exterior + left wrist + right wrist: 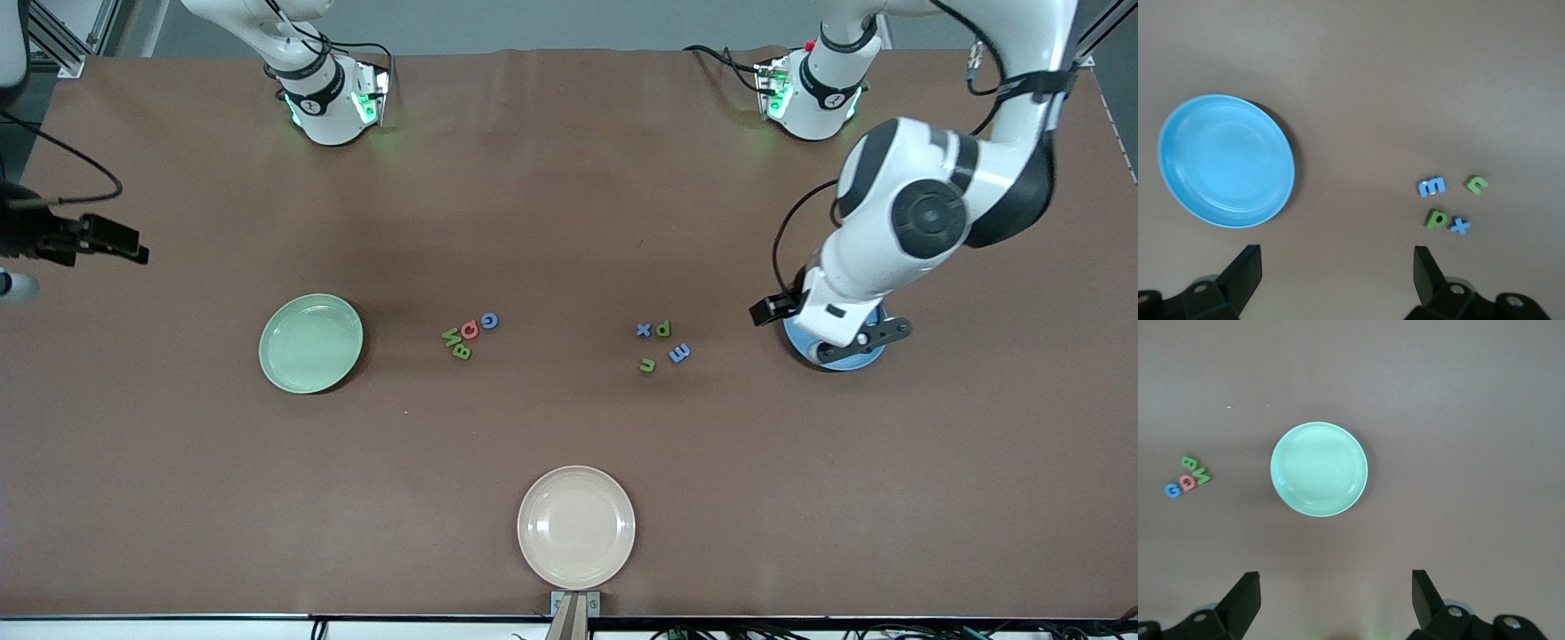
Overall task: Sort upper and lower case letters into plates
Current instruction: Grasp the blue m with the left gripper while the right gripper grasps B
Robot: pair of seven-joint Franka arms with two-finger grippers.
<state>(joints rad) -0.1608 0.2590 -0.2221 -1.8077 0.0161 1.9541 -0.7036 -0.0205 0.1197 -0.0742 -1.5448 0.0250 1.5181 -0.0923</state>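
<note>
My left gripper (1338,257) hangs over the sky-blue plate (877,360), fingers spread wide and holding nothing. In the front view my wrist covers most of that plate, and only a crescent of its rim shows. In the left wrist view the whole plate shows, clear of both fingertips. It is a round, shallow dish of glossy plastic with a raised lip.

My right gripper (1336,580) is up in the air over the right arm's end of the table, also wide open and empty. The pale green plate (310,343) lies below it, well apart from the fingertips. It has the same round, shallow shape as the blue one and a smooth, faintly shiny surface.

Reading the front view as a clock face centred on the table (569,222), the green plate is at nine o'clock and the blue plate at three. A cream-beige plate (576,526) sits at six, near the table edge. The table surface is matte brown and flat.

Between the two task plates lie two small groups of chunky letters with a soft, foam-like look. The capital letters are nearer the green plate. They are a pink Q (469,330), a blue G (489,320) at two o'clock of it, a green N (452,336) at nine and a green B (461,351) at seven, all packed close together.

The lower case letters are nearer the blue plate and lie more loosely. They are a blue x (644,330), a green p (663,329) just beside it at three o'clock, a blue m (679,353) at four and a green n (647,364) at six.
</note>
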